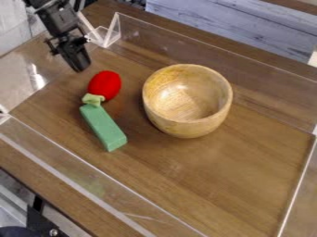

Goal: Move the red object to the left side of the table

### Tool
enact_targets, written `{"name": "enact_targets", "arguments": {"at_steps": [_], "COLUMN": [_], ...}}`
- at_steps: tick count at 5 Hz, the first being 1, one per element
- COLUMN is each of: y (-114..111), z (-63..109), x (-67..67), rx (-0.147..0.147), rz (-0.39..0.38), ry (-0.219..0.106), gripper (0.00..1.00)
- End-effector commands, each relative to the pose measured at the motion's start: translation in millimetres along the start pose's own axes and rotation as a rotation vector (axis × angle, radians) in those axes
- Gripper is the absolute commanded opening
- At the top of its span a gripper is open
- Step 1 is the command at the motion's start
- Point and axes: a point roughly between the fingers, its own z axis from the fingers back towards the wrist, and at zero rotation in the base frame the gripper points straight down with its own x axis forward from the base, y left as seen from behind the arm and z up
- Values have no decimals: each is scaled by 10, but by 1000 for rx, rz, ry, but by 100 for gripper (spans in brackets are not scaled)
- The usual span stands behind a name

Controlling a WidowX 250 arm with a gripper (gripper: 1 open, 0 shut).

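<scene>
- Since nothing is carried yet, layout first: bench (210, 185) is brown wood grain with low clear walls around it; likely there to stop things rolling off
- wooden bowl (187, 99) sits upright and empty right of centre; well apart from the end effector, so not in the way of a leftward move
- green block (104, 126) lies flat, slanted, its upper end touching or just beside the red object's leafy end; cannot tell which; a sloppy push could drag it along
- end effector (76, 61) hangs at upper left, angled steeply down, tips just above and left of the red object; fingers clenched on nothing
- red object (106, 84) rests on the bench left of the bowl, green end toward the block; not held, not visibly touched
- judgement: closed tips beside the fruit suit a nudge rather than a pick; task not yet done; round shape may roll off line
</scene>
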Motion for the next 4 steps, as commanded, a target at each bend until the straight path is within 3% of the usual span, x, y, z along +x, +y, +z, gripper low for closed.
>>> {"name": "enact_targets", "arguments": {"at_steps": [1, 3, 4], "y": [32, 109, 119], "z": [134, 38, 75], "x": [82, 73, 52], "rx": [42, 39, 38], "rz": [3, -142, -91], "ry": [-48, 46, 25], "gripper": [0, 0, 100]}}
